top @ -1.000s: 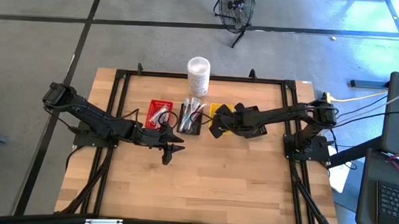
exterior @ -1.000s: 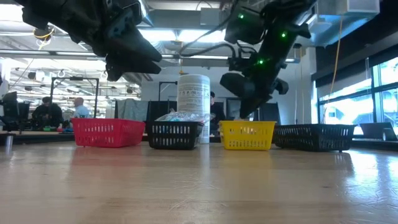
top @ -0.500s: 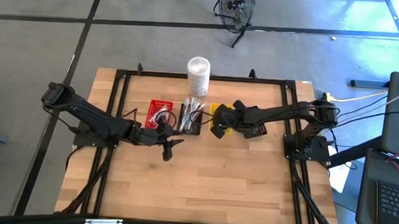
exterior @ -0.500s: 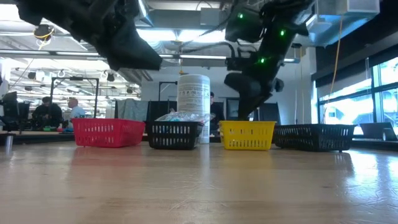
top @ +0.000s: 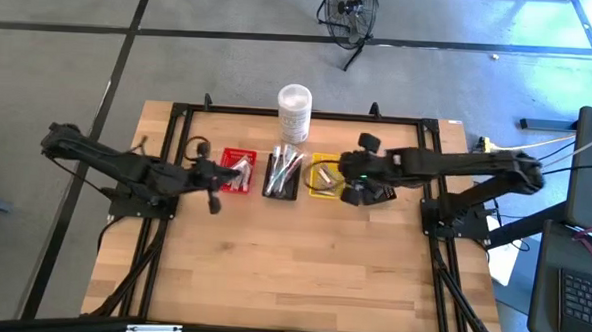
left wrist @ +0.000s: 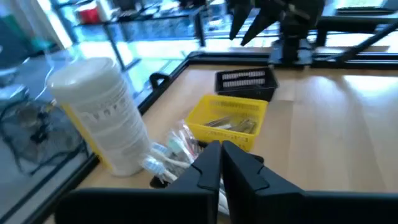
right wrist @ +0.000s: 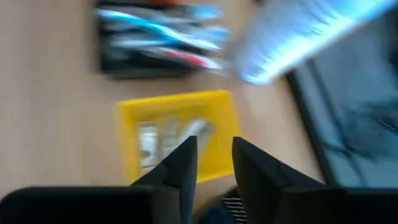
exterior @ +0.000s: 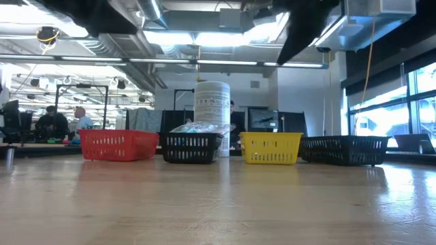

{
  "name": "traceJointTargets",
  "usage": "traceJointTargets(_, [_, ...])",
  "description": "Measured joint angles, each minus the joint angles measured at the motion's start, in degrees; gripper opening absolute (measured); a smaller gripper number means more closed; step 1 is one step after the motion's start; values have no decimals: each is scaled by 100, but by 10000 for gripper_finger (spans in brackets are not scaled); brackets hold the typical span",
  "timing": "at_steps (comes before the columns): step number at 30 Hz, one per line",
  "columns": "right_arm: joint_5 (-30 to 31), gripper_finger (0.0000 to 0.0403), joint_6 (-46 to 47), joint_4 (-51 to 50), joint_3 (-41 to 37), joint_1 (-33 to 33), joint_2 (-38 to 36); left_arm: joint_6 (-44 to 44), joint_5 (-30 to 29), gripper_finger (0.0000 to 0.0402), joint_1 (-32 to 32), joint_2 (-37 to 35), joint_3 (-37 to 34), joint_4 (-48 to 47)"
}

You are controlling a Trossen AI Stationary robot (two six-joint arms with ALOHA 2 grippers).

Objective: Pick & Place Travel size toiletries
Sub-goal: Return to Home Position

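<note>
Toiletries binned, both my grippers clear of the baskets.

From above, the travel size toiletries (top: pixel 283 170) lie sorted in the red basket (top: pixel 239 152), the black basket (top: pixel 281 195) and the yellow basket (top: pixel 319 160); my left gripper (top: pixel 214 195) hangs just beside the red one and my right gripper (top: pixel 352 193) beside the yellow. At table level the baskets stand in a row on the table (exterior: pixel 218 204), with wrapped brushes poking over the black rim. Past my left wrist, my fingers nearly meet and carry nothing. Past my right wrist, a narrow gap shows between my fingers, also empty, with silvery pieces in the yellow basket beyond. I judge these items light and slick, the tubes soft, the brushes thin and stiff. I would pinch each gently across its middle.
</note>
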Motion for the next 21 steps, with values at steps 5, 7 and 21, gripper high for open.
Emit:
traceJointTargets(5, [-1341, 87, -602, 740, -704, 52, -989, 373, 39, 3, -91, -888, -46, -488])
traceJointTargets(7, [-1640, 79, -801, 1331, -1225, 48, -1432, 531, 23, 3, -105, -1220, -226, -496])
traceJointTargets(21, [-2869, 34, -1188, 3954, -3950, -324, -4129, 1674, 905, 4, -103, -3583, -1872, 65])
